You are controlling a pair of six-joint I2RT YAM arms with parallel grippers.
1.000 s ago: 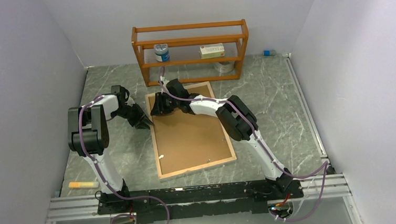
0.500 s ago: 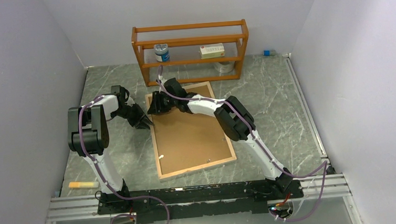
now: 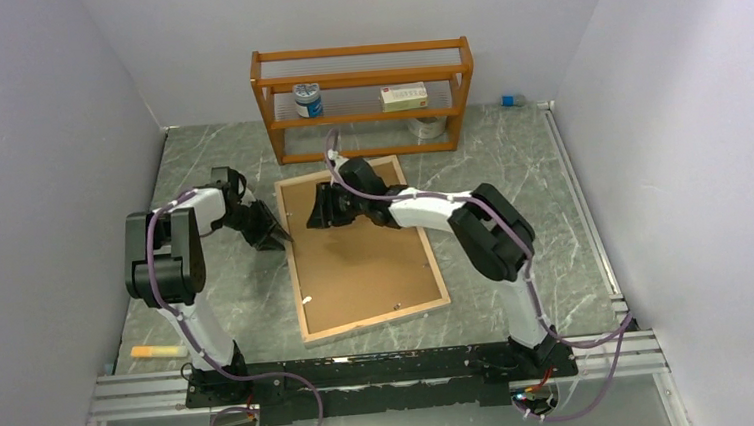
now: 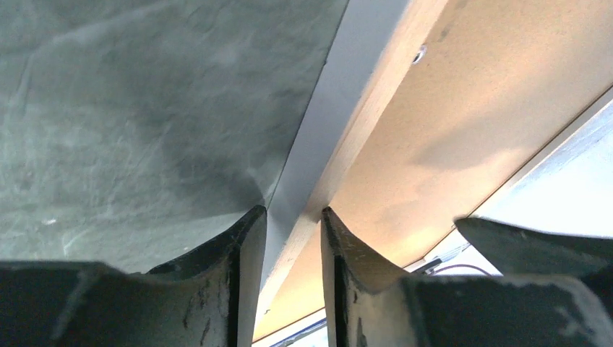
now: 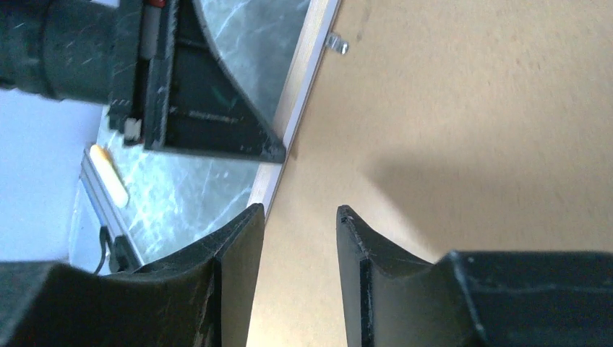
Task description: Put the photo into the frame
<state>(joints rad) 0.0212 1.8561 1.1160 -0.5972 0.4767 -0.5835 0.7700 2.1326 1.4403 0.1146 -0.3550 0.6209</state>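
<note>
The frame [image 3: 376, 318] lies face down on the table, its light wood back rim around the brown backing board [image 3: 362, 264]. My left gripper [image 3: 279, 238] is at the frame's left edge. In the left wrist view its fingers [image 4: 249, 238] straddle the rim [image 4: 318, 108] without pinching it, with the silver-white side and wood back between them [image 4: 294, 215]. My right gripper [image 3: 316, 217] hovers over the board's upper left part. It is open and empty [image 5: 296, 211] above the board [image 5: 470, 108], just inside the rim [image 5: 309, 50]. The photo is not in view.
An orange wooden shelf rack [image 3: 363, 74] stands behind the frame, holding a jar [image 3: 308, 100] and a box [image 3: 404, 96], with a tape roll [image 3: 429, 126] under it. An orange-white marker [image 3: 157, 351] lies near the front left. A small metal clip [image 5: 336, 45] sits on the rim.
My right arm has swung its elbow to the right and its gripper has shifted slightly right and nearer over the board. My left gripper stays on the frame's left rim.
</note>
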